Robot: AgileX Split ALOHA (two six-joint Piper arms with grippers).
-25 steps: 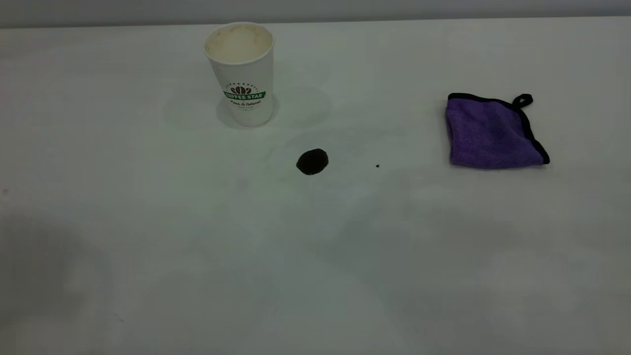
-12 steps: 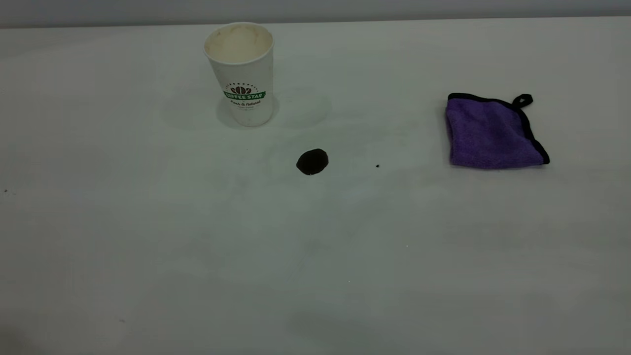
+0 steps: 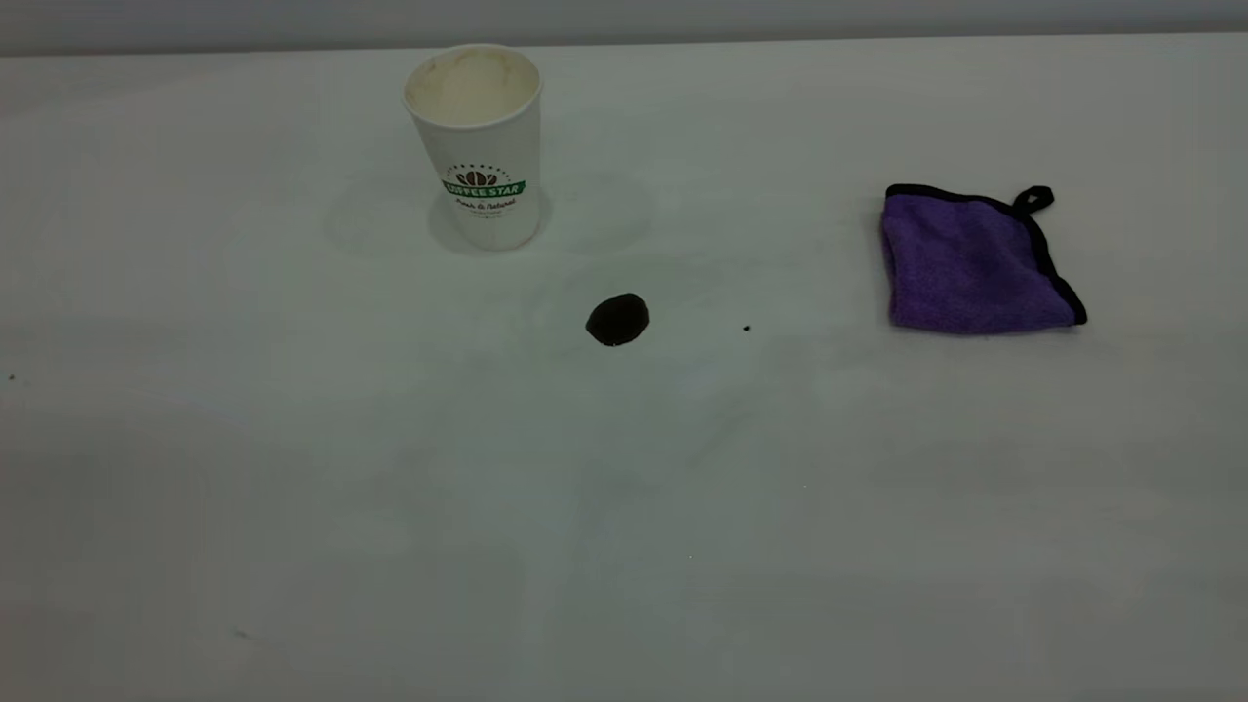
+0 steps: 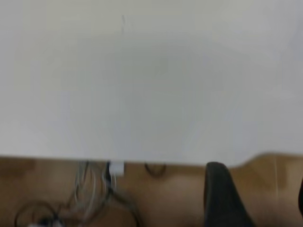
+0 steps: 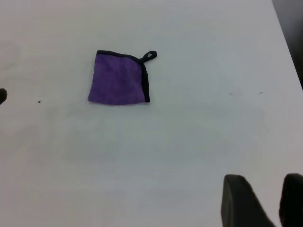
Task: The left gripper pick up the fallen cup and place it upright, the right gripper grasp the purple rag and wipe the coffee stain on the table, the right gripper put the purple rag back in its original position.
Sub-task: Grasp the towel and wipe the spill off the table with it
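The cup (image 3: 476,146) stands upright at the back left of the table (image 3: 292,468), with its logo facing front. The coffee stain (image 3: 617,320) is a dark blot in front of it, and shows at the edge of the right wrist view (image 5: 2,96). The purple rag (image 3: 975,261) lies flat at the right, and shows in the right wrist view (image 5: 118,78). Neither gripper shows in the exterior view. My left gripper (image 4: 260,201) is open and empty, out past the table's edge. My right gripper (image 5: 267,198) hangs above bare table well short of the rag, empty, with a narrow gap between its fingers.
A tiny black speck (image 3: 747,329) lies between the stain and the rag. The left wrist view shows the table's edge (image 4: 142,158) with wooden floor and cables (image 4: 94,189) below it.
The cup, stain and rag have not moved. The faint shadows on the near part of the table have shifted.
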